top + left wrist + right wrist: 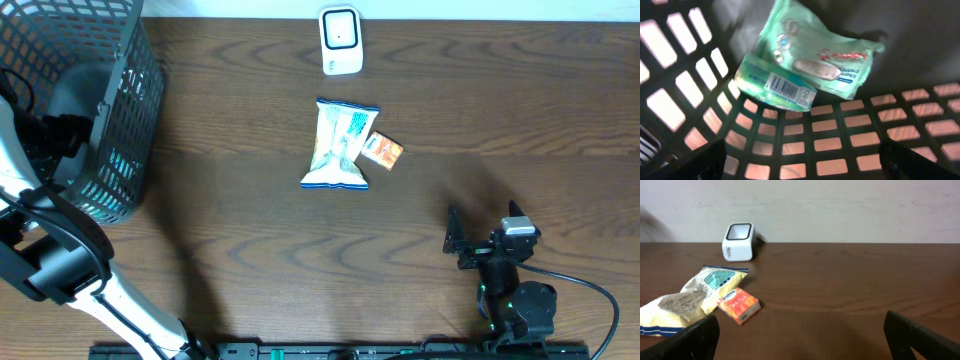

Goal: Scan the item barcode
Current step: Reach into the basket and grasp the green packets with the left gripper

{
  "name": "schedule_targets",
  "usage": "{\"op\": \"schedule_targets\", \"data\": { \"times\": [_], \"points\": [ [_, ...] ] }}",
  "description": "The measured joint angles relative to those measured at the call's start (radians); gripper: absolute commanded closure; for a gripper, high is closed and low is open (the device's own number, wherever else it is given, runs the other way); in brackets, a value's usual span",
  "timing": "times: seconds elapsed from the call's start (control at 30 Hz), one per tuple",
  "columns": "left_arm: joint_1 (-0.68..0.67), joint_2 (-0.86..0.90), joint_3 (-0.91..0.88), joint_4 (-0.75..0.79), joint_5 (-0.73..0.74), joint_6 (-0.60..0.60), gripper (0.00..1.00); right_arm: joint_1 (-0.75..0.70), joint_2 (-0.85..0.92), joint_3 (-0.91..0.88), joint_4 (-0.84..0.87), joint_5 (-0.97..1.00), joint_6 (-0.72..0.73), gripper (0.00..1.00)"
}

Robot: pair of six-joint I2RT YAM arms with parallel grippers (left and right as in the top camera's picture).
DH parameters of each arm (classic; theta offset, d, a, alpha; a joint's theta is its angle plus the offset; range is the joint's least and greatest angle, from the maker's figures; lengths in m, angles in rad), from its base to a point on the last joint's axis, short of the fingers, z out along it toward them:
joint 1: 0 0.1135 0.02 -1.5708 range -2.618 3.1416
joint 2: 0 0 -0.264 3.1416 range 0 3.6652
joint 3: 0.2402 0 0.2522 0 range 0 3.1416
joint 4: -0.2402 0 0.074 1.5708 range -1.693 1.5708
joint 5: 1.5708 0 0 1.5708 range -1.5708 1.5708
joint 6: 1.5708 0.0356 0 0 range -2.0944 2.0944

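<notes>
Spreading over the worktop [250,280], things lie within reach: the basket [130,150] at left collects a wipes pack [830,55] and barcoded box [775,86] beneath the parted jaws of the left arm [55,262]; the right arm [510,285], jaws apart, faces the snack bag [340,145], scanner [340,40] and orange box [381,150], probably next to scan.

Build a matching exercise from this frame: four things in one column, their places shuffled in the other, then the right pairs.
Things:
1 scanner
2 snack bag
3 orange box
4 green wipes pack

Places:
A inside the basket
B far edge of the table
C middle of the table
D right beside the snack bag

Pairs: 1-B, 2-C, 3-D, 4-A
</notes>
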Motion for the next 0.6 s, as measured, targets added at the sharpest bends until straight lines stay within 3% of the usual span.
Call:
{"op": "schedule_targets", "data": {
  "times": [0.17,0.6],
  "points": [
    [-0.003,0.000,-0.034,0.050,-0.015,-0.154,0.04,0.000,0.000,0.000,0.000,0.000,0.000,0.01],
    [-0.023,0.000,-0.257,0.245,-0.087,-0.341,0.04,0.000,0.000,0.000,0.000,0.000,0.000,0.01]
  ]
}}
